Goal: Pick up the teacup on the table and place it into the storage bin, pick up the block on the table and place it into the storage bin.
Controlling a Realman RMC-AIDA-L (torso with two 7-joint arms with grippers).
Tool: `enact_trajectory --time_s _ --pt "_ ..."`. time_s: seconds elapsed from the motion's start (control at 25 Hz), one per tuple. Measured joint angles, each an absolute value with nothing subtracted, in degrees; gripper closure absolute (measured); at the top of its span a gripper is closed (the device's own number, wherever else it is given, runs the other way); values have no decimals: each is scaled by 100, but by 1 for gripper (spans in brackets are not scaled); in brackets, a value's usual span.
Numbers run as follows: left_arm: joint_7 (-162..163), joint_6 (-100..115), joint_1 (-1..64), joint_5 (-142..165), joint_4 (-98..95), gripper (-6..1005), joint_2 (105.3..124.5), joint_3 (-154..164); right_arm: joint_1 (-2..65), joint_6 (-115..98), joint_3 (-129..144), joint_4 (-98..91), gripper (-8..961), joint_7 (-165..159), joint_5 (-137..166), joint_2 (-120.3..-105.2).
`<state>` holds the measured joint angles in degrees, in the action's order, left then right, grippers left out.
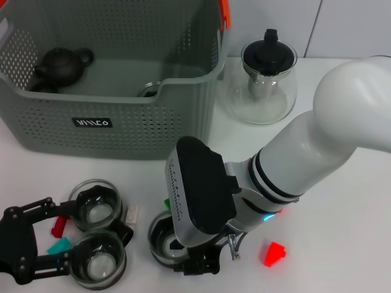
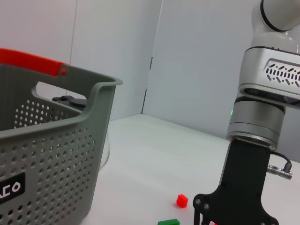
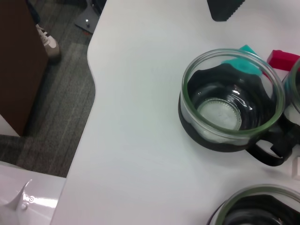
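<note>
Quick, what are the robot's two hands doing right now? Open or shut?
Left gripper: open, holding nothing, fingers on either side of small blocks beside two teacups.
Right gripper: low over a third teacup; cannot be told.

A glass teapot (image 1: 263,82) with a black lid (image 1: 269,52) stands on the white table (image 1: 342,244), just beside the big grey basket. A small dark teapot (image 1: 61,67) sits inside that basket, in a back corner. Past the table's edge there is grey carpet (image 3: 56,117) on the floor, and a shoe (image 3: 47,42) rests on it.
</note>
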<state>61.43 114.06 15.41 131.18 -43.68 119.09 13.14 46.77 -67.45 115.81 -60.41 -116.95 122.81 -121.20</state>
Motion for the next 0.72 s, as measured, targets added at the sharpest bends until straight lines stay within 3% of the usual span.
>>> enact_trajectory --time_s 0.24,0.44,0.56,0.72 --pt "6143 11389 1554 13126 -4361 172 11909 1311 4673 -6810 11530 -6091 600 -11699 12210 -12089" --pt "6155 11382 1555 13131 -4359 172 11913 1309 4654 -7210 11022 -6170 842 -11584 12019 -12052" --pt "6178 11380 1550 13130 -4359 172 11916 1309 4564 -7667 10448 -6239 896 -11329 11860 -12048" --pt "6183 11381 1533 13129 -4359 172 11917 1309 4373 -8489 9255 -6380 893 -10848 11579 -12027"
